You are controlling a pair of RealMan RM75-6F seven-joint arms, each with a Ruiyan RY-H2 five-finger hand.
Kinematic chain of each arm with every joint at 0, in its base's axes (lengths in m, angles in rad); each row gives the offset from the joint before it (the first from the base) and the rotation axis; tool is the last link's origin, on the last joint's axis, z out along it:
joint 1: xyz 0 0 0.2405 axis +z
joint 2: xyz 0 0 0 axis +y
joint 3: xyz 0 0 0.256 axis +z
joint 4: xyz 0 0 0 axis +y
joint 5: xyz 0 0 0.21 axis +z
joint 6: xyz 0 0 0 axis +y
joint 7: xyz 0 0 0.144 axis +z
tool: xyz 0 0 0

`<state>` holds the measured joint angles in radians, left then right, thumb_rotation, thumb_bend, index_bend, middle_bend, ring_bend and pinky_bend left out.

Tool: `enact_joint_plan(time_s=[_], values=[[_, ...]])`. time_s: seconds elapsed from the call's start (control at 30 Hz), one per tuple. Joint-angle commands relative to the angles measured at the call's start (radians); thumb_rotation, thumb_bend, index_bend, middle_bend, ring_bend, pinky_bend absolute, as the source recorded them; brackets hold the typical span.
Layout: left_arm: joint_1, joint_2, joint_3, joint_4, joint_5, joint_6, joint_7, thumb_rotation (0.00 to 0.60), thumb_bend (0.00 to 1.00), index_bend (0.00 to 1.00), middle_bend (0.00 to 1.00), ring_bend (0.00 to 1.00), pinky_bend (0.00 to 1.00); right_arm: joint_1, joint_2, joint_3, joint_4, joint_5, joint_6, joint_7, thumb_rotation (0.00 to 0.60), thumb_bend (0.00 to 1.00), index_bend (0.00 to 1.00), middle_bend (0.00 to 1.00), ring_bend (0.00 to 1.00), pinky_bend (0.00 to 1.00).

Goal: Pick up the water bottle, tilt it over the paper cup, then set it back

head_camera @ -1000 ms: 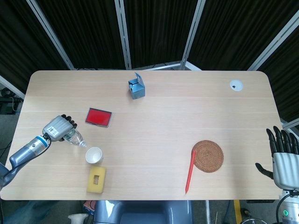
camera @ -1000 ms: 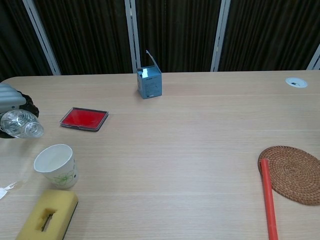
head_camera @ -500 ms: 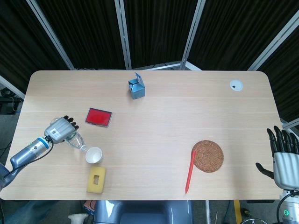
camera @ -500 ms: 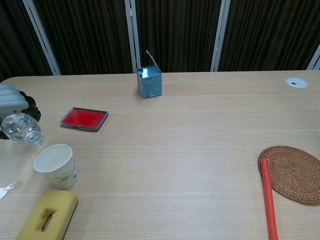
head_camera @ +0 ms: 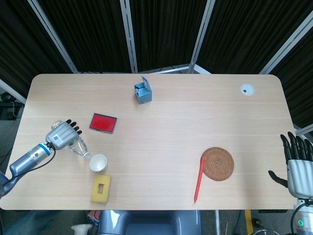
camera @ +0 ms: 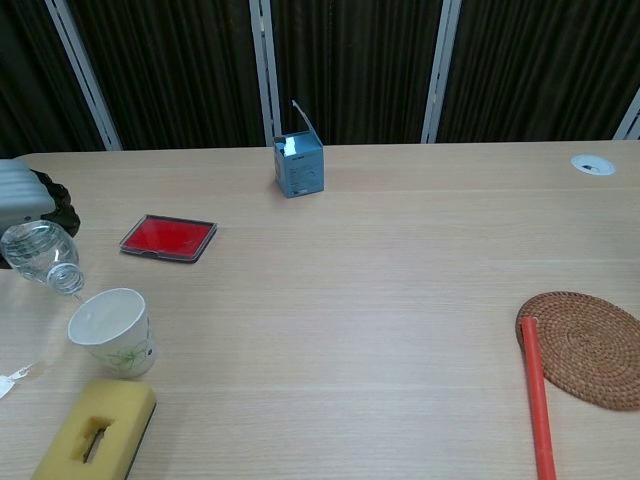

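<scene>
My left hand [head_camera: 61, 134] [camera: 30, 197] grips a clear water bottle [head_camera: 79, 146] [camera: 42, 254] at the table's left side. The bottle is tilted, its neck pointing down and to the right, its mouth just above the left rim of the white paper cup [head_camera: 98, 162] [camera: 112, 331]. The cup stands upright in front of the hand. My right hand [head_camera: 297, 164] hangs open off the table's right edge, fingers spread, holding nothing; the chest view does not show it.
A yellow sponge [head_camera: 100, 188] [camera: 93, 430] lies just in front of the cup. A red pad [head_camera: 103, 123] [camera: 168, 238] lies behind it. A blue box [head_camera: 142, 91] [camera: 299, 162] stands at the back. A woven coaster [head_camera: 218, 163] and red pen [head_camera: 198, 180] lie to the right.
The bottle in my left hand has tipped further down, from nearly level to neck-down, and its mouth has come closer to the cup's rim. The right hand has not moved.
</scene>
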<state>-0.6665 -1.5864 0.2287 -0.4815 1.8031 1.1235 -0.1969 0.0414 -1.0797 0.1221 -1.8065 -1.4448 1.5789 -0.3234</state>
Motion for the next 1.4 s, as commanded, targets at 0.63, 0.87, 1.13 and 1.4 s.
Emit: enact_joint_plan(time_s=[0.63,0.87,1.13,1.4], values=[[0.000,0.004,-0.006,-0.019,-0.006,0.019,0.044,0.600,0.42,0.60,0.46,0.31,0.36,-0.002,0.003,0.000,-0.002,0.000,0.002,0.003,0.600,0.00,0.00,0.00,0.00,0.00],[0.000,0.007,-0.010,-0.029,-0.010,0.030,0.029,0.600,0.41,0.60,0.47,0.31,0.36,-0.002,0.003,0.000,-0.002,0.001,0.001,0.003,0.600,0.00,0.00,0.00,0.00,0.00],[-0.001,0.016,-0.014,-0.054,-0.008,0.064,-0.006,0.600,0.42,0.60,0.46,0.31,0.36,-0.001,0.004,0.000,-0.002,0.002,0.000,0.002,0.600,0.00,0.00,0.00,0.00,0.00],[-0.011,0.049,-0.029,-0.128,-0.032,0.063,-0.146,0.600,0.41,0.60,0.46,0.31,0.36,-0.001,0.004,0.000,-0.001,0.006,-0.002,0.002,0.600,0.00,0.00,0.00,0.00,0.00]])
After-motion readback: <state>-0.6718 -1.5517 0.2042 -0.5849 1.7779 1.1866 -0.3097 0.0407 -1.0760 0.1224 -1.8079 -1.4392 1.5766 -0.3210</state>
